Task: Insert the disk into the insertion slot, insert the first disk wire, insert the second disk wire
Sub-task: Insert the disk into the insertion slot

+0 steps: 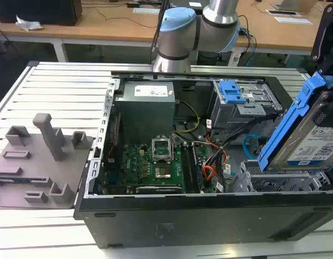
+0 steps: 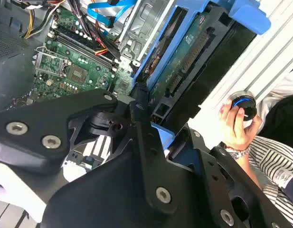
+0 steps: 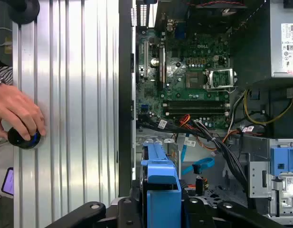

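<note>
Claw [image 3: 160, 206] clenched on disk [image 1: 316, 137], gripping blue carrier edge. Disk hung steeply tilted, long axis slanting, low end just above insertion slot [image 1: 263, 182] at exterior view's right end of open computer case [image 1: 171, 221]; not yet seated. Slot lay below claw. Room tight: loose wires [image 1: 220, 162] beside slot, taller cage [image 1: 236, 108] behind. Case sat on ribbed desk [image 1: 58, 86]. Person's hand [image 3: 15, 114] rested on knob [image 3: 23, 137], well apart.

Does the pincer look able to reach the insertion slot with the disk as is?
Likely yes: the pincer holds the disk tilted just above the insertion slot, whose bay looks open, with the wires lying beside it.
</note>
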### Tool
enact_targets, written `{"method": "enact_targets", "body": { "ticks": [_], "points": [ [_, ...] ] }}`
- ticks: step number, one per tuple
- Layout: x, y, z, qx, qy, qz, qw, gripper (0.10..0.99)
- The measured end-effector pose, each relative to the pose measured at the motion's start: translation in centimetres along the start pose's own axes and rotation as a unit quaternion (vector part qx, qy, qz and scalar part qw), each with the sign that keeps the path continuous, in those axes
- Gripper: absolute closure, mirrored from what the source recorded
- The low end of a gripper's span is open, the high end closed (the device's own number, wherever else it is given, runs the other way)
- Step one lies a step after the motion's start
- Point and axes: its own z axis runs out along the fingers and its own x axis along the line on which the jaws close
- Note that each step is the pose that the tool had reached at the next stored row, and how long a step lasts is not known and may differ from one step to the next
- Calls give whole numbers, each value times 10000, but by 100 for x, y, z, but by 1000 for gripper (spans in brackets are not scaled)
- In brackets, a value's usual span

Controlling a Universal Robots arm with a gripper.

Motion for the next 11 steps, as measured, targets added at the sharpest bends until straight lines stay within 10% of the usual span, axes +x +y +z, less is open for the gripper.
{"method": "enact_targets", "body": {
  "ticks": [11],
  "points": [
    [-1, -9, 230, 0, 0, 0, 10000, 722]
  ]
}}
